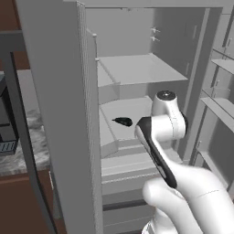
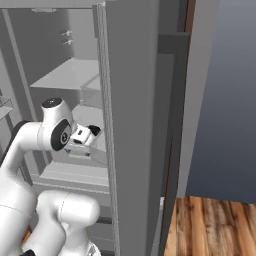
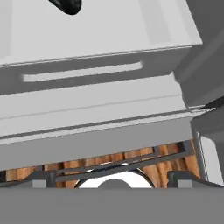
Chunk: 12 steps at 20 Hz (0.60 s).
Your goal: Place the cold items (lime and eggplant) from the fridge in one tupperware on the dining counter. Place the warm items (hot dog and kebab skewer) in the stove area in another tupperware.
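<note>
On the far left of the left base view there's a dark appliance (image 1: pixel 7 123) sitting on a speckled stone counter (image 1: pixel 27 151), just beside the swung-open fridge door (image 1: pixel 59 114). Past the door, the fridge's grey interior is wide open, and the eggplant (image 1: pixel 122 121), a small dark oblong, lies on the middle shelf (image 1: pixel 132 109), toward its left side. The upper shelf (image 1: pixel 141 68) above it is bare. The robot's arm rises in front of the lower drawers, right of the eggplant and not touching it. In the right base view, the gripper (image 2: pixel 90 134) pokes toward the shelf edge with its jaws spread wide, holding nothing. The hand view looks down over the drawer fronts (image 3: pixel 87 78), with the eggplant (image 3: pixel 66 5) peeking in at the top edge. Wood floor (image 2: pixel 215 225) shows at far right.
</note>
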Motion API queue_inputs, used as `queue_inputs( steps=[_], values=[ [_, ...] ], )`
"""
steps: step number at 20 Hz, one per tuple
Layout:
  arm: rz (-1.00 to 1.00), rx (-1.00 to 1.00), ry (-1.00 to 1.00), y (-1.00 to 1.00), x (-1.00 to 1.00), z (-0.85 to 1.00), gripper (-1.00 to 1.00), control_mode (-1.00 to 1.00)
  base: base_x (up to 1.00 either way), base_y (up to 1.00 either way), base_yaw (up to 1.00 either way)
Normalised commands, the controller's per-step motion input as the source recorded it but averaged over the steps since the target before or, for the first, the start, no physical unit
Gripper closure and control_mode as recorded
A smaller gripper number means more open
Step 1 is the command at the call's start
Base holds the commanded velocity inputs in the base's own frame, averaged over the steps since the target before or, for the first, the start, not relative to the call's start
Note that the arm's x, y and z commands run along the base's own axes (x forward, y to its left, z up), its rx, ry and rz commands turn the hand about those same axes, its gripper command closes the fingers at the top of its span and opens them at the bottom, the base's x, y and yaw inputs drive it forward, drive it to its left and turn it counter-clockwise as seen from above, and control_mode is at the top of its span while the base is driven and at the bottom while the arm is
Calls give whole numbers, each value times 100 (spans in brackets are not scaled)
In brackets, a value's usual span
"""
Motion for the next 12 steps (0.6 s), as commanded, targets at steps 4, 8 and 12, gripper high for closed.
queue_inputs(
  steps=[4,8,12],
  values=[
    [38,-7,-16,15,76,0,-100,-100,0,0,0],
    [22,0,-11,0,89,0,-100,-100,0,0,0],
    [13,0,0,0,87,0,-100,-100,0,0,0]
  ],
)
